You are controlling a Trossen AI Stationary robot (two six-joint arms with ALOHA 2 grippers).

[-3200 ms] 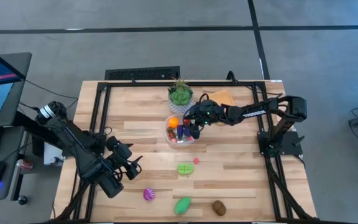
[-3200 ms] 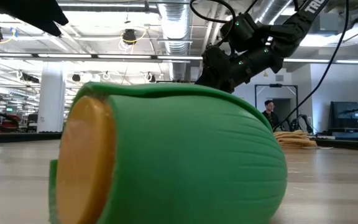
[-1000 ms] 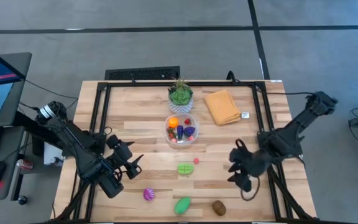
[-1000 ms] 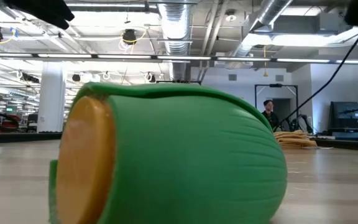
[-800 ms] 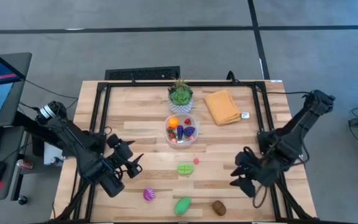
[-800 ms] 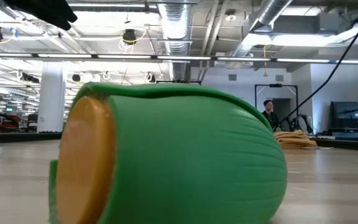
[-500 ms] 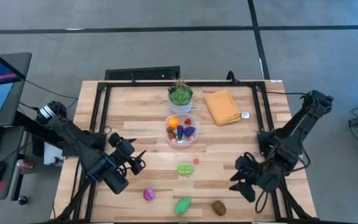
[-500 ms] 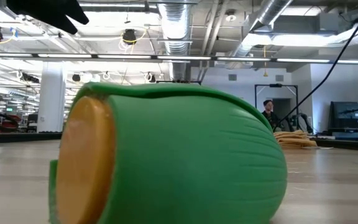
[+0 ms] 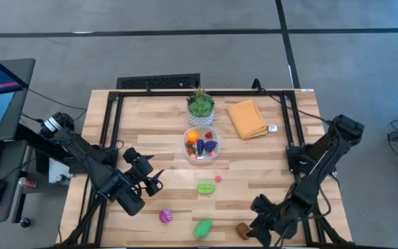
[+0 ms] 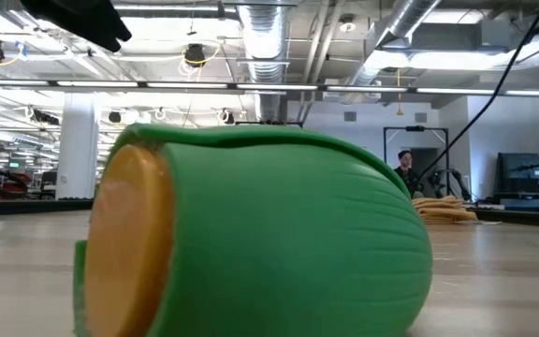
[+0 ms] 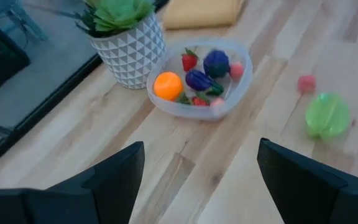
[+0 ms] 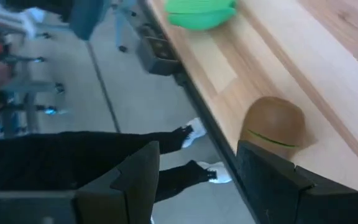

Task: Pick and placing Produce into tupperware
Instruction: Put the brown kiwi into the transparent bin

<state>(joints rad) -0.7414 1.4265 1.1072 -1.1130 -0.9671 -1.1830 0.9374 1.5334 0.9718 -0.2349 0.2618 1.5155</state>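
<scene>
The clear tupperware stands mid-table, below the potted plant, with orange, purple and red produce inside. Loose produce lies nearer the front: a light green piece, a small pink one, a purple-pink one, a green one and a brown one. My right gripper hangs open at the near edge, just right of the brown piece, which lies ahead of its fingers. My left gripper waits open over the left half, pointing at the tupperware.
A potted plant in a white pot and a folded orange cloth sit at the far side. The table's near edge drops off right beside the brown piece. In the low view, the green piece fills the frame.
My right gripper has swung from over the tupperware toward the near edge, rolling as it went, and now sits beside the brown piece. Its fingers have stayed apart. No produce has moved.
</scene>
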